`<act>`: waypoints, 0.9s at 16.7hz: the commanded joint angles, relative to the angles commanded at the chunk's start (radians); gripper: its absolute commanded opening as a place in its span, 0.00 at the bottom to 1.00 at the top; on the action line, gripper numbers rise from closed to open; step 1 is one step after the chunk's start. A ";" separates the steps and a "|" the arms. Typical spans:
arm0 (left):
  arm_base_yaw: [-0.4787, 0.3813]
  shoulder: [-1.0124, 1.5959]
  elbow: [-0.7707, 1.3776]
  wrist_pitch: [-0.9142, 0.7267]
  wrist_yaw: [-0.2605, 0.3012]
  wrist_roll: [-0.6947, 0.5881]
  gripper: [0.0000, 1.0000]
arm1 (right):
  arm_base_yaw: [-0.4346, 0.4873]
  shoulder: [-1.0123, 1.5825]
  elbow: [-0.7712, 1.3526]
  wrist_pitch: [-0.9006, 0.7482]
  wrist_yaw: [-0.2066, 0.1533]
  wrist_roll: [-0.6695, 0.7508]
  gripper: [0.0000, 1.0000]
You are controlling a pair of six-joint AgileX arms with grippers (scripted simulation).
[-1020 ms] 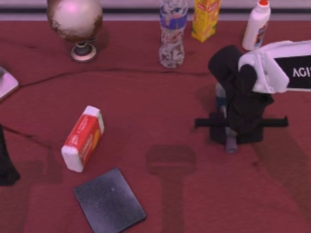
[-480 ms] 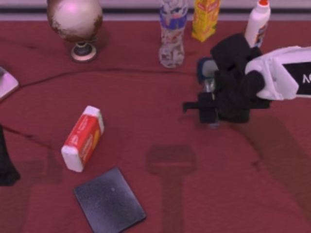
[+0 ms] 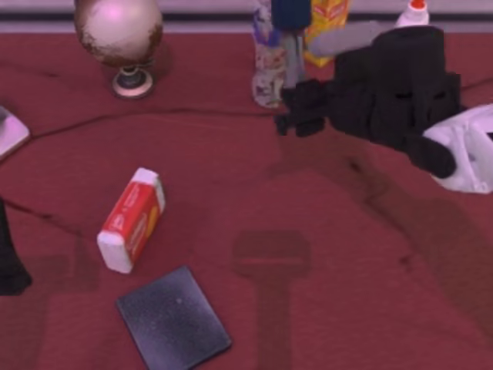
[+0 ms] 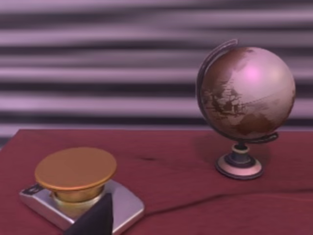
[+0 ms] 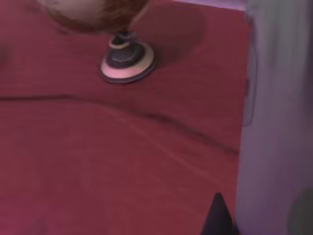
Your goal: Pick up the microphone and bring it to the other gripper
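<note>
The microphone's dark-blue head (image 3: pixel 291 9) and grey handle (image 3: pixel 293 55) show at the back of the table, raised well off the cloth. My right gripper (image 3: pixel 297 106) is shut on the handle's lower end, with the black arm and white wrist block trailing to the right. In the right wrist view the handle (image 5: pixel 274 122) fills one side next to a black fingertip (image 5: pixel 217 220). My left gripper (image 3: pixel 9 266), the other gripper, is parked at the left edge. One black fingertip (image 4: pixel 95 220) shows in the left wrist view, with the gold bell near it.
Along the back stand a globe (image 3: pixel 119 31), a clear bottle (image 3: pixel 268 77), a yellow carton (image 3: pixel 323 31) and a glue bottle (image 3: pixel 416 11). A red box (image 3: pixel 132 220) and a dark pad (image 3: pixel 173 317) lie front left. A gold bell (image 4: pixel 76 171) sits at the left edge.
My right gripper has risen with the microphone and carried it leftwards and towards the back of the table. The microphone now points to the far edge. The left arm has not moved.
</note>
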 joint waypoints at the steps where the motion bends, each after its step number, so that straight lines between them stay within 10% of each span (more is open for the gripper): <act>1: 0.000 0.000 0.000 0.000 0.000 0.000 1.00 | 0.000 -0.024 -0.026 0.087 -0.021 -0.027 0.00; 7: 0.000 0.000 0.000 0.000 0.000 0.000 1.00 | -0.002 -0.140 -0.125 0.398 -0.108 -0.144 0.00; 15: 0.000 0.000 0.000 0.000 0.000 0.000 1.00 | 0.009 -0.160 -0.144 0.423 -0.099 -0.151 0.00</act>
